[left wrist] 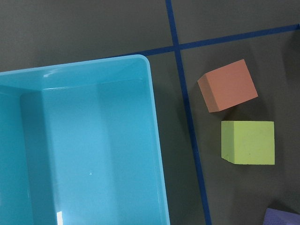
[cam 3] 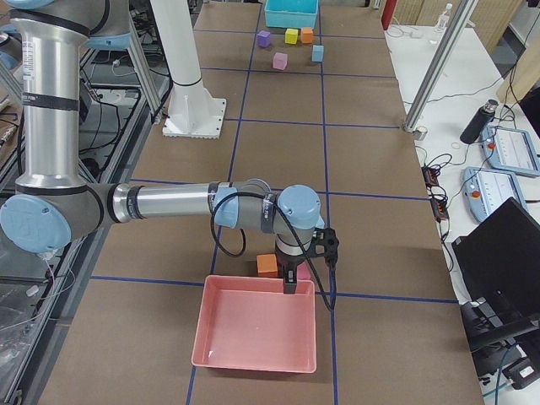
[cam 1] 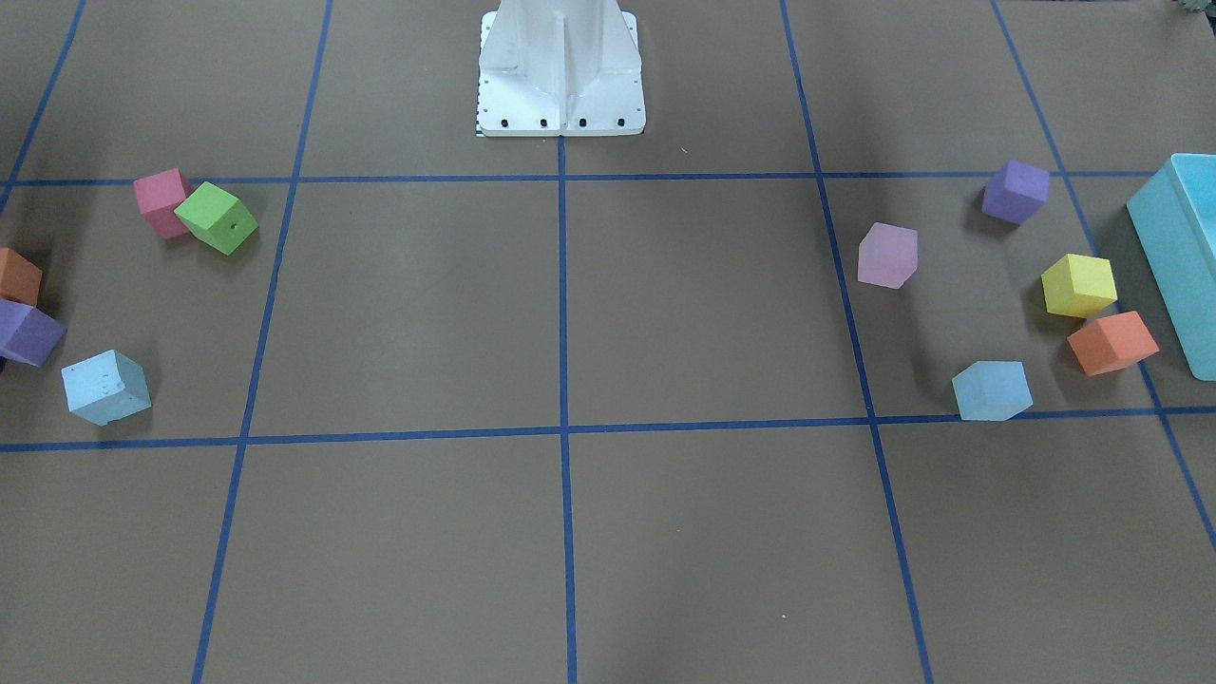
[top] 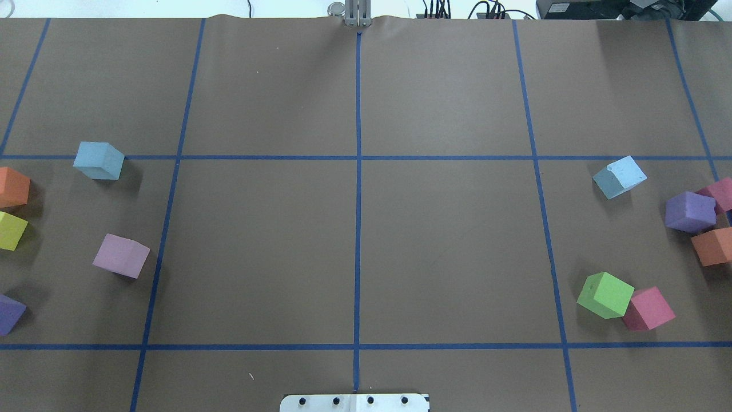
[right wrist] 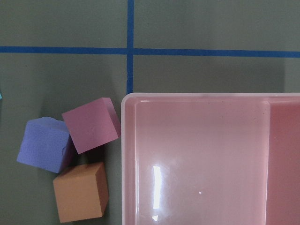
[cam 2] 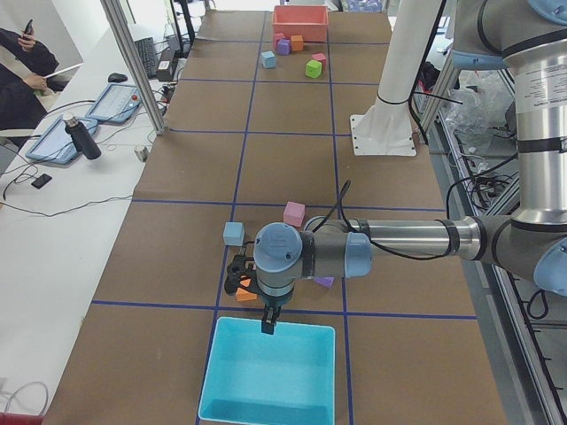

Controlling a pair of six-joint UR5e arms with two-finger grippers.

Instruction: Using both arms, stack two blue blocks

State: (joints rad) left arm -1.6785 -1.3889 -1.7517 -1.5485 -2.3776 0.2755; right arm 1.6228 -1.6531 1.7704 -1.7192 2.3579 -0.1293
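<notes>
Two pale blue blocks lie far apart on the brown table. One is on my left side [top: 99, 161] [cam 1: 992, 390] [cam 2: 234, 233]. The other is on my right side [top: 620, 177] [cam 1: 105, 386] [cam 2: 267, 59]. My left gripper [cam 2: 267, 325] shows only in the exterior left view, hanging over the rim of the turquoise box [cam 2: 270, 372], a short way from the left blue block. My right gripper [cam 3: 290, 283] shows only in the exterior right view, over the rim of the pink tray [cam 3: 257, 333]. I cannot tell whether either is open or shut.
Orange [left wrist: 227, 85] and yellow [left wrist: 247, 142] cubes lie beside the turquoise box [left wrist: 79, 150]. Purple [right wrist: 44, 144], pink [right wrist: 91, 124] and orange [right wrist: 79, 192] cubes lie beside the pink tray [right wrist: 211, 159]. Green [top: 605, 294] and lilac [top: 121, 255] cubes lie nearer the white base [cam 1: 560, 66].
</notes>
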